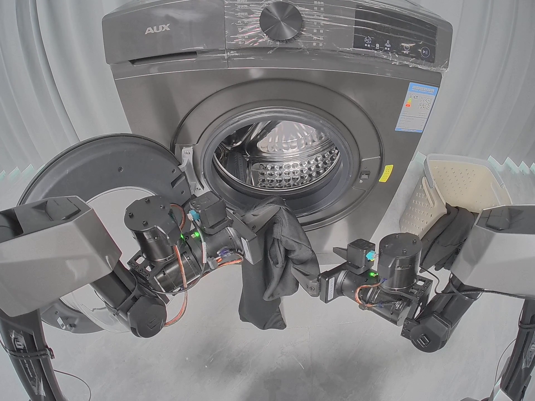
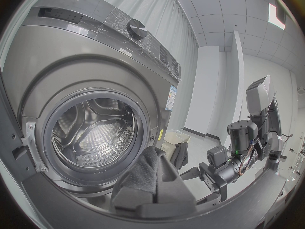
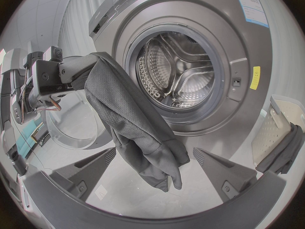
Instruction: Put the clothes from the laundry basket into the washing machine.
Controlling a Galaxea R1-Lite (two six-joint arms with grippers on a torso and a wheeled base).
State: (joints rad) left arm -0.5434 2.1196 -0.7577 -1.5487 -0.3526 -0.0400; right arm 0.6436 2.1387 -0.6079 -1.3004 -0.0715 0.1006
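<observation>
Dark grey garment (image 1: 278, 263) is hanging from the left gripper (image 1: 257, 221), which is clenching the cloth's upper fold. The cloth is draping down just in front of the lower rim of the washing machine (image 1: 167, 96) port, outside the drum (image 1: 290, 157), with its lower end dangling above the floor (image 1: 334, 352). Right gripper (image 1: 309, 285) is sitting low beside the garment's lower right edge with its fingers spread wide, grasping nothing; whether a fingertip is touching the cloth cannot be told. The round door (image 1: 100, 162) is standing swung fully open on the machine's left side, behind the left arm. The cream laundry basket (image 1: 468, 179) is standing at the machine's right front corner, upright, and a second dark garment (image 1: 451, 235) is lying over its near rim.
</observation>
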